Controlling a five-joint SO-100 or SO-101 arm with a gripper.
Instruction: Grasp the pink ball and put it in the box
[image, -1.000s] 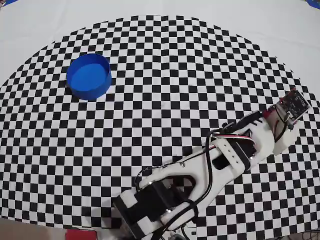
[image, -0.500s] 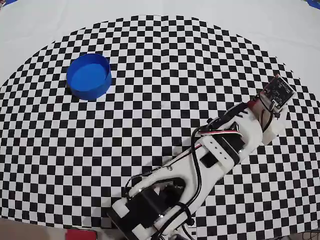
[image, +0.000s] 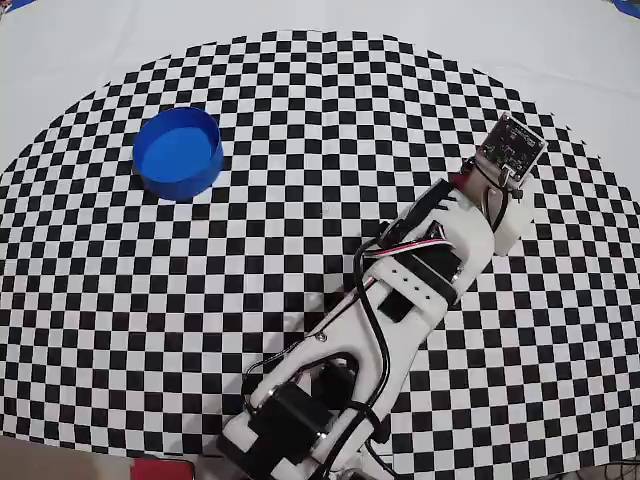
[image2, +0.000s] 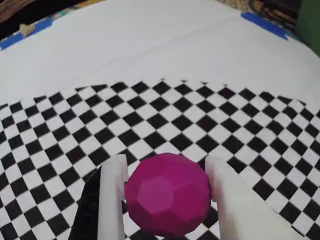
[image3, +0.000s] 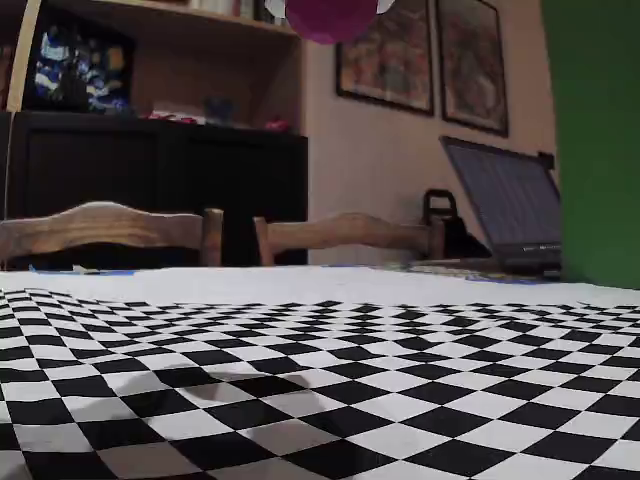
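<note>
With the pink ball (image2: 168, 194) already pinched between the two white fingers (image2: 113, 200) of the hand (image2: 167, 200) and lifted clear of the checkered tabletop (image2: 150, 115), as the low fixed view suggests where the ball (image3: 330, 15) hangs at the top edge above its shadow, the grasp looks done. What remains, I judge, is the carry and the release: in the overhead view the box (image: 179, 153) sits well apart at the upper left, empty, while the arm (image: 400, 300) reaches toward the upper right.

White printed arm (image: 400, 310) — black servos (black cables looped alongside) — white pincer (image2: 167, 195).
</note>
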